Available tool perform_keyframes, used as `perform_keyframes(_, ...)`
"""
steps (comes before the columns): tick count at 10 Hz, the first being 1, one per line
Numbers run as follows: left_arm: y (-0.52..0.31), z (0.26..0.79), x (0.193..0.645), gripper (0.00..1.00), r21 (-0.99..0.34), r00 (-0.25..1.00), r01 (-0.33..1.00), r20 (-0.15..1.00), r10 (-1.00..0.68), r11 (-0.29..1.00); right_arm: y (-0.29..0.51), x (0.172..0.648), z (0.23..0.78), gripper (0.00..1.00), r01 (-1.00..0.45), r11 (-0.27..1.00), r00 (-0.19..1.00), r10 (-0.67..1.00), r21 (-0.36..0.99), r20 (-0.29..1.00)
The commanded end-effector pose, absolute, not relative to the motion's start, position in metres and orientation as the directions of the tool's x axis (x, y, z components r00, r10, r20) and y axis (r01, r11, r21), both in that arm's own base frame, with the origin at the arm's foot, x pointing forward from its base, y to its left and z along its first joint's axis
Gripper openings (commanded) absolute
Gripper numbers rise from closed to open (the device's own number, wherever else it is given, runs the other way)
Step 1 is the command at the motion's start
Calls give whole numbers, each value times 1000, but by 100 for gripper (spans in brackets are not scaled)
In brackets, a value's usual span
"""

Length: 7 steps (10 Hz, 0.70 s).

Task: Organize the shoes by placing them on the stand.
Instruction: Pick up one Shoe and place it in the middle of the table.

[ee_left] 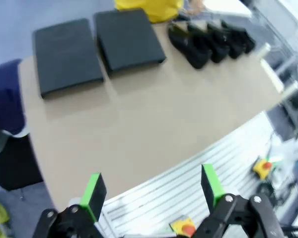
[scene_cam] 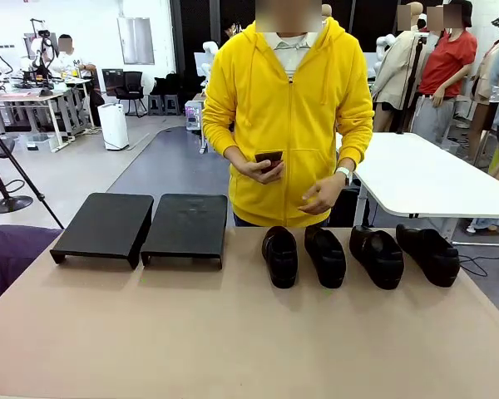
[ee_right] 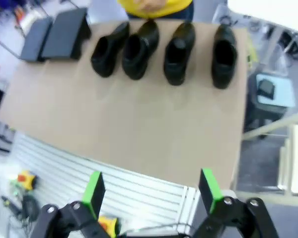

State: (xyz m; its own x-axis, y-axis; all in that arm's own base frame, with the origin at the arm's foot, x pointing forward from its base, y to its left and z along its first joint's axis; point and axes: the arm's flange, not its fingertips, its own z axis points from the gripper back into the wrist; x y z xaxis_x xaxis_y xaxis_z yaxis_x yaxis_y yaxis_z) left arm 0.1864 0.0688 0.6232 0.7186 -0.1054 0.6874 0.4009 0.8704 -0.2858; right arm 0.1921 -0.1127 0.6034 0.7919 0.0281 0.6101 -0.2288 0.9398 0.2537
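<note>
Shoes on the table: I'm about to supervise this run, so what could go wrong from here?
1. The leftmost shoe and its neighbour sit nearly touching; a tool closing on one may nudge the other.
2. The stands sit just left of the shoes, so each is likely carried across the table; glossy leather could slip from a loose grip.
3. The person stands close behind the row, hands low; the right tool reaching in might come near them.
</note>
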Motion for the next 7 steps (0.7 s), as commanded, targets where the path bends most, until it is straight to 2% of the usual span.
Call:
perform_keyframes(1,31,624,195,100,-231,718,481,657,-228,846,-87,202,605,100,-285,933,799,104,220,593)
perform_keyframes(7,31,624,195,100,-231,718,481,657,-228,846,-87,202,605,100,-285,933,799,104,220,593)
